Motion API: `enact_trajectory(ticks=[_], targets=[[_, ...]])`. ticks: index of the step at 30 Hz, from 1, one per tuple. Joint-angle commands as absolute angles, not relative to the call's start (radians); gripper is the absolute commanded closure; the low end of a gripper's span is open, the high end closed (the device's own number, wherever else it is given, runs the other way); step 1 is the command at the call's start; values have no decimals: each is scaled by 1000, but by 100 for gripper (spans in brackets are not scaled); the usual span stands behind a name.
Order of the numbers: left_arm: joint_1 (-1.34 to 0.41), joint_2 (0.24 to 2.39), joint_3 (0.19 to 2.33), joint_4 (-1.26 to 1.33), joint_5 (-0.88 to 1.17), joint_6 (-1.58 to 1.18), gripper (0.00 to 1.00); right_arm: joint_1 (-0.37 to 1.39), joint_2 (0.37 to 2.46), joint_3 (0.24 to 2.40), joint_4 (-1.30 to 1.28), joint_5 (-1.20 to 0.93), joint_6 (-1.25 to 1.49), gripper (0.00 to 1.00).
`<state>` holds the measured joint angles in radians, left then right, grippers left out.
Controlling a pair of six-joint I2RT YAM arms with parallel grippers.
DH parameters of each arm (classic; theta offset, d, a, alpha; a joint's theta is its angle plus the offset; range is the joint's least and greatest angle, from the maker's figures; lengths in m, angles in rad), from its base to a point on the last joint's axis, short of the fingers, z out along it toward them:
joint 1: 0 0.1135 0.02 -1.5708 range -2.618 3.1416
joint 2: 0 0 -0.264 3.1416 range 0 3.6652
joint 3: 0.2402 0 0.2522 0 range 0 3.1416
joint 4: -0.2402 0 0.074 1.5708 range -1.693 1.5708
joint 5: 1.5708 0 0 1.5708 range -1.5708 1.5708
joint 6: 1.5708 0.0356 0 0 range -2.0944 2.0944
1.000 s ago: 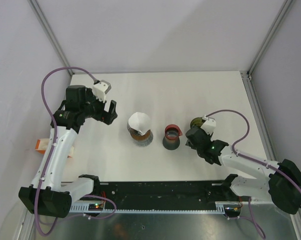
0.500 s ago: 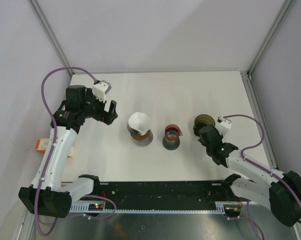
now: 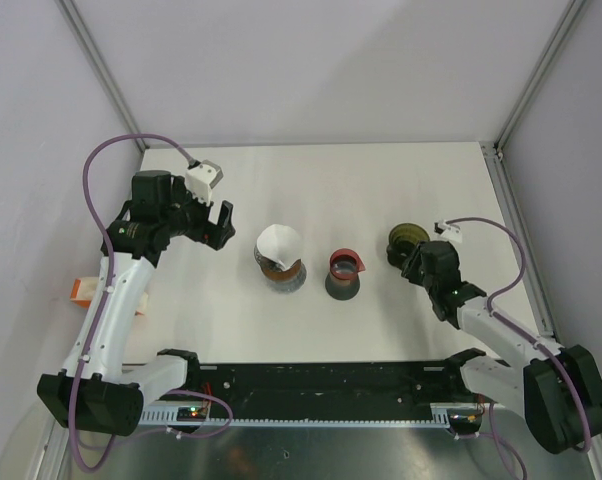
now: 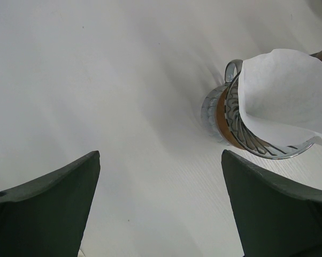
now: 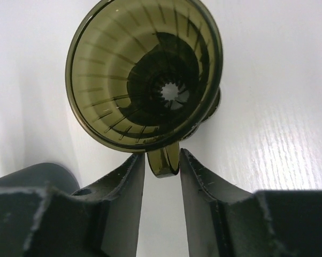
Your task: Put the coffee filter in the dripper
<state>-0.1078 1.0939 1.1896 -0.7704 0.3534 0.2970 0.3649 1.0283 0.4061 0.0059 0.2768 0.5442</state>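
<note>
Filter (image 3: pixel 278 241): a white paper cone, being carried point-down and mouth-up in a ribbed dripper (image 4: pixel 237 120) on the table (image 3: pixel 381 180), left of centre. It is being judged as already seated, though one edge is standing proud of the rim.

Left arm (image 3: pixel 106 300) is the nearer one. Its jaws are being held wide apart and empty, near the filter on its left side, with nothing between. From the left wrist, the filter is being seen ahead and to the right of the jaws.

A red-rimmed cup (image 3: pixel 344 272) is standing between the filter and an olive dripper (image 5: pixel 145 75).

Right arm (image 3: pixel 491 325): its jaws are being set close on either side of the olive dripper's tab (image 5: pixel 163 163). Whether the tab is being clamped cannot be told.
</note>
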Motion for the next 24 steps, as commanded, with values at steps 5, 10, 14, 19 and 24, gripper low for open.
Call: enact_trajectory(ticks=[5, 10, 14, 19, 24], targets=[[-100, 1076, 1205, -760, 375, 317, 0, 335, 1059, 408, 82, 210, 435, 94], [-98, 1077, 1205, -760, 370, 317, 0, 331, 1027, 435, 48, 231, 394, 100], [-98, 1076, 1206, -760, 367, 316, 0, 330, 979, 486, 16, 237, 337, 100], [-98, 1075, 1206, -759, 360, 314, 0, 332, 908, 543, -32, 228, 259, 100], [-97, 1077, 1212, -760, 357, 313, 0, 329, 842, 606, -78, 213, 201, 100]])
